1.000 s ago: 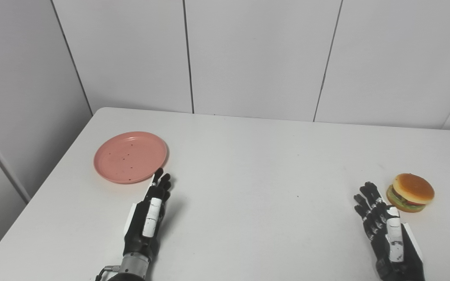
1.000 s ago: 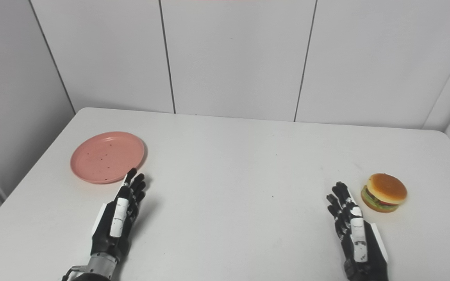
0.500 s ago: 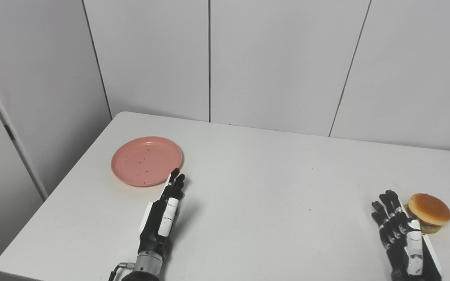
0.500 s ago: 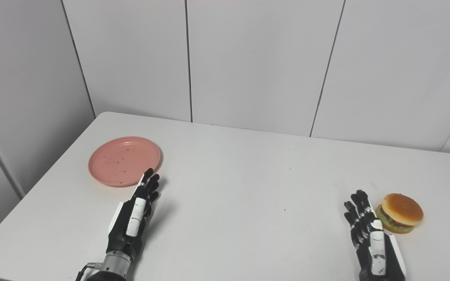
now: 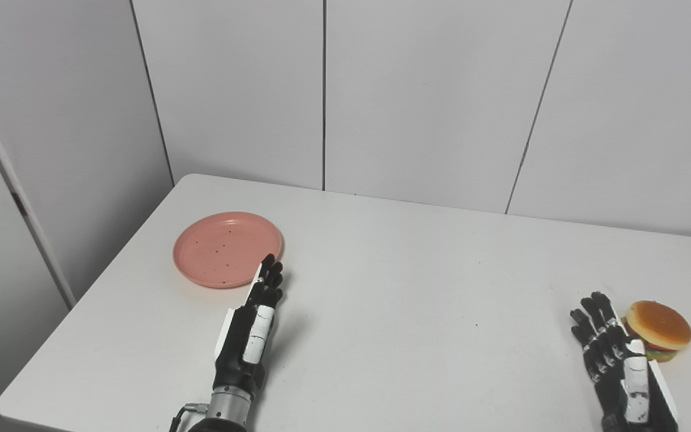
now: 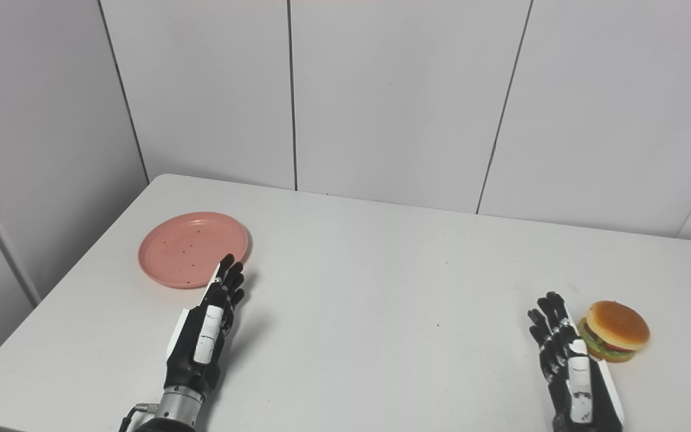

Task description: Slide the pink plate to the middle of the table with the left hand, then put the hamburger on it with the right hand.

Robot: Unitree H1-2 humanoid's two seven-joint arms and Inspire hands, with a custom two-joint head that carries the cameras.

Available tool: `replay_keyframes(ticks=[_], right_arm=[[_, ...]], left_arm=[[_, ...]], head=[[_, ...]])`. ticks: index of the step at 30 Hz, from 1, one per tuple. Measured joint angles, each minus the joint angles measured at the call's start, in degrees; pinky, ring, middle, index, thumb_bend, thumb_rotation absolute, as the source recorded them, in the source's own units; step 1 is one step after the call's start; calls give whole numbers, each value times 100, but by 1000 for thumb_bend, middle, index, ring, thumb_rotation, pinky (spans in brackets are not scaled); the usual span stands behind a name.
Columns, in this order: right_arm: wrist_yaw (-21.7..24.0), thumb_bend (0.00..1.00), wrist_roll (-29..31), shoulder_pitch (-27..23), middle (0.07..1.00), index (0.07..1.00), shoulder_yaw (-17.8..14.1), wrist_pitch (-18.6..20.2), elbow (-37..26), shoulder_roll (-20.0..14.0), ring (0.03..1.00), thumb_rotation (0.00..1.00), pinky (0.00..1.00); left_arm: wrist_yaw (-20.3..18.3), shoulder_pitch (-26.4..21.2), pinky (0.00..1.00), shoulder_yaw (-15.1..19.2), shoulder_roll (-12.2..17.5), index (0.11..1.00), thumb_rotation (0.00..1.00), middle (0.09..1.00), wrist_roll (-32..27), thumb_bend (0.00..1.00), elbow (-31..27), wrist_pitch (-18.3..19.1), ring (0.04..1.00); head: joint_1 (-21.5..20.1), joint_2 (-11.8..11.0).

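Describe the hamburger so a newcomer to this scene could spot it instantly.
Start at the white table and look to its right end, about midway back. There, just right of the right hand, which is open beside it, sits the hamburger. It is the only food: a tan bun over green and red layers, unlike the flat pink plate far to the left.
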Motion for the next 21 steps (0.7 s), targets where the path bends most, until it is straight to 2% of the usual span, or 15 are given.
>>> replay_keyframes(ticks=[6,9,13,18,21], right_arm=[[11,843,-102,-198,965,968,-1,-33,241,-44,959,1000,1000],[40,845,-116,-480,965,970,-28,-127,656,-154,963,1000,1000],[47,850,-120,-571,963,967,-25,-190,693,-186,963,1000,1000],[48,850,-119,-577,964,966,-26,-216,701,-186,964,1000,1000],[51,842,-118,-570,960,969,-11,-215,675,-185,962,1000,1000]], left_arm=[[30,-7,954,68,-21,893,876,925,-46,930,-56,-54,948],[101,-63,924,117,-68,871,863,899,-136,896,-101,-58,920],[255,-148,902,195,-183,869,859,890,-176,885,-145,-56,900],[277,-606,904,202,-197,886,892,898,-189,868,-557,13,910],[281,-934,918,275,-100,892,907,904,-186,910,-747,110,914]], head=[[-62,-114],[-105,-150],[-106,-150],[-97,-97],[-106,-53]])
